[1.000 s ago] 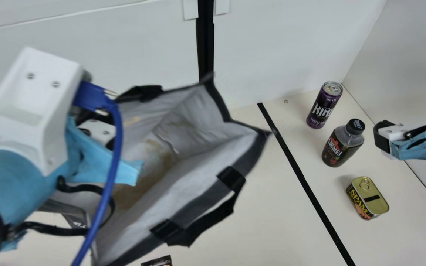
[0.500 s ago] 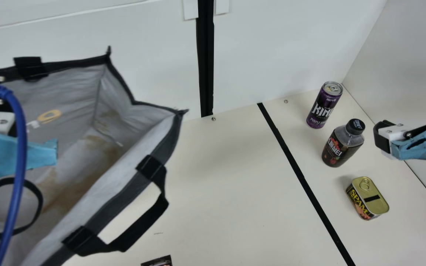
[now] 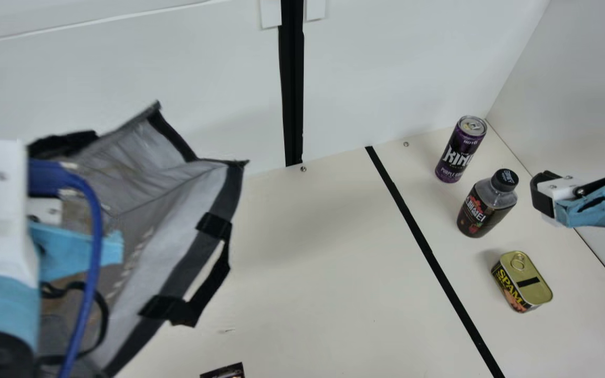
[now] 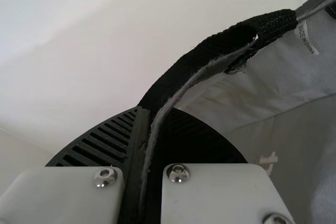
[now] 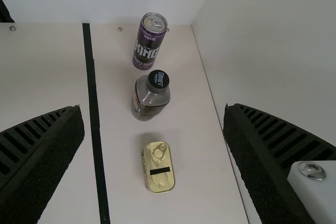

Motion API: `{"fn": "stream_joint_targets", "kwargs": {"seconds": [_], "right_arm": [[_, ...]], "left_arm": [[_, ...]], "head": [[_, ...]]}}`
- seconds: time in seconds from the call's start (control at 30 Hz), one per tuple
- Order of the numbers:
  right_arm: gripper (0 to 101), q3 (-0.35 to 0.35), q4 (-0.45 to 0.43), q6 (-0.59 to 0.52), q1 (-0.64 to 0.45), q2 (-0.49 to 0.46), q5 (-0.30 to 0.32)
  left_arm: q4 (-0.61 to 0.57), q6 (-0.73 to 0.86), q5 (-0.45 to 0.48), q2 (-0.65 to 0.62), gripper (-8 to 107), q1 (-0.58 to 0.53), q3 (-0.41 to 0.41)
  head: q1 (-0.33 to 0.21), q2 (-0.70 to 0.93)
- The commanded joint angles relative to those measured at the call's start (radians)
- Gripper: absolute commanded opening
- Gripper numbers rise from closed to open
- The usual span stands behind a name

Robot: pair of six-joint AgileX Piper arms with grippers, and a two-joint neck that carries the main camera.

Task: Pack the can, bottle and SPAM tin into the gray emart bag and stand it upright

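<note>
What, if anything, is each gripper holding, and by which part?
Left gripper: the gray fabric bag, by its black-trimmed top rim. Right gripper: open, holding nothing.

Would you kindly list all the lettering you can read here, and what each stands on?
"SPAM": on the tin
"KING": on the can
"MADE IN CHINA": on the white tag inside the bag
Too unclear to quote: the can's smaller lines, the bag's faint print, print on the bottle.
</note>
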Motion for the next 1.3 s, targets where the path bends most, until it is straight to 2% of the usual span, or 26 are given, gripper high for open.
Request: {"fn": "stream_joint_targets", "kwargs": {"seconds": [0.0, 0.3, 0.6, 1.03, 1.27], "right_arm": [[95, 0.000, 0.000, 0.000, 0.000, 0.000, 0.000], [95, 0.000, 0.000, 0.000, 0.000, 0.000, 0.000], [95, 0.000, 0.000, 0.000, 0.000, 0.000, 0.000], [95, 0.000, 0.000, 0.000, 0.000, 0.000, 0.000], [95, 0.000, 0.000, 0.000, 0.000, 0.000, 0.000]], "left_arm": [[-0.011, -0.031, 0.000, 0.008, -8, -0.018, 0.056], [-0.142, -0.097, 0.000, 0.058, -8, -0.105, 0.127], [-0.339, -0.081, -0.002, 0.106, -8, -0.168, 0.091], [-0.703, 0.046, -0.206, 0.120, -8, -0.056, 0.145], [-0.870, 0.136, -0.287, 0.123, -8, 0.019, 0.163]], "head": [[-0.023, -0.002], [-0.023, -0.002], [-0.023, -0.002], [-0.023, -0.002], [-0.023, -0.002]]}}
